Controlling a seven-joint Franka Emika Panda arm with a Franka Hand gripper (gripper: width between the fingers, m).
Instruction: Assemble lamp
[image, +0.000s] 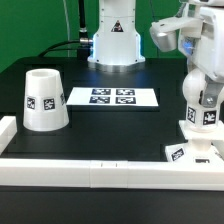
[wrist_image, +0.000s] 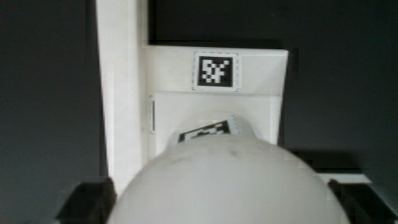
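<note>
My gripper (image: 204, 84) is shut on the white round-topped bulb (image: 202, 112) and holds it upright at the exterior view's right. The bulb's lower end is at the square flat base (image: 188, 151), which lies by the front rail. I cannot tell whether the two touch. In the wrist view the bulb's rounded top (wrist_image: 222, 180) fills the foreground between my dark fingers (wrist_image: 80, 203), and the gripper (wrist_image: 222, 205) is closed round it. The base (wrist_image: 258, 98) with its tag lies straight below. The tapered shade (image: 44, 100) stands alone at the exterior view's left.
The marker board (image: 113, 97) lies at the table's middle back. A long white rail (image: 100, 172) runs along the front edge, and it also shows beside the base in the wrist view (wrist_image: 121, 90). Another rail (image: 7, 131) is at the left. The robot's pedestal (image: 113, 45) stands at the back.
</note>
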